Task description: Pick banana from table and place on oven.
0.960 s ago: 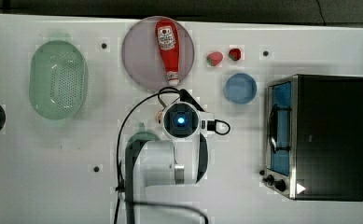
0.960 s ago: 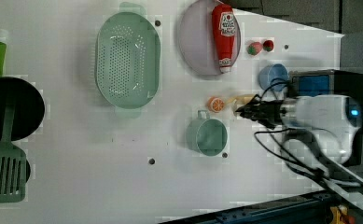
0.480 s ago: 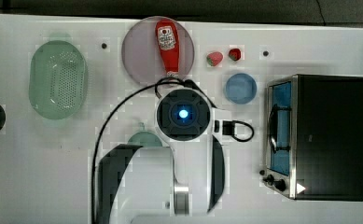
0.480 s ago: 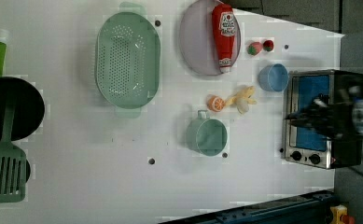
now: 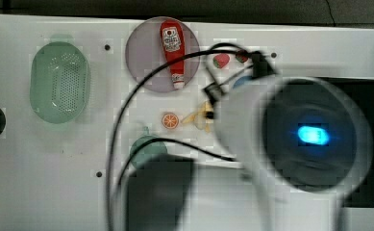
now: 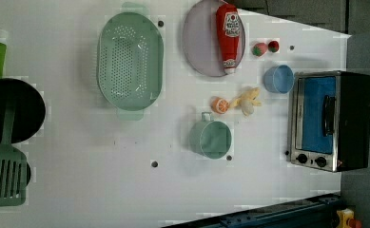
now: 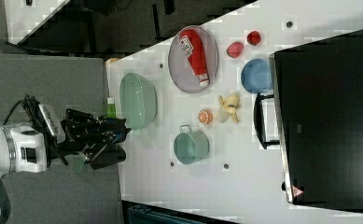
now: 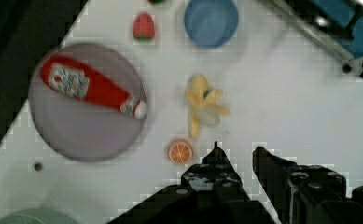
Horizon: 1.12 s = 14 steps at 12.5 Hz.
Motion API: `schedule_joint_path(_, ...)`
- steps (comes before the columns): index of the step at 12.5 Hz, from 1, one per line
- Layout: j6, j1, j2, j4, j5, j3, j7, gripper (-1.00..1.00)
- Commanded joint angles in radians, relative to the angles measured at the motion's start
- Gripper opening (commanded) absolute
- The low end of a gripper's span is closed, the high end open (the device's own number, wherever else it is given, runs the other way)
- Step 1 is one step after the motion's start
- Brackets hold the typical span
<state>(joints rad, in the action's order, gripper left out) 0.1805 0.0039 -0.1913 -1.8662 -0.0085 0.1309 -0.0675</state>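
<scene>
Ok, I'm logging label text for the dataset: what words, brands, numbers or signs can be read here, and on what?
Ketchup bottle: white label with print, too blurred to read.
Oven: small red warning triangle at a top corner, and a faint mark mid-top, both unreadable.
Nothing else carries text.

**Banana on the table, oven beside it**

The banana (image 6: 247, 100) is small and pale yellow, partly peeled, its peel strips splayed around a whitish tip. It lies flat on the white table (image 6: 78, 180), near the oven's door but apart from it. The oven (image 6: 332, 121) is boxy, with a black top (image 7: 328, 116), silver frame, blue-tinted glass door with a handle, and black knobs. Its door is closed.
</scene>
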Motion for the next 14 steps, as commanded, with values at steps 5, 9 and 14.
schedule_joint_path(5, 0.103, -0.056, 0.228, 0.019, -0.048, 0.324, 0.545, -0.59)
schedule_joint_path(9, 0.295, -0.059, 0.358, 0.021, -0.033, 0.472, 0.844, -0.59)
schedule_joint_path(14, 0.337, -0.069, 0.434, 0.024, 0.047, 0.505, 0.889, -0.29)
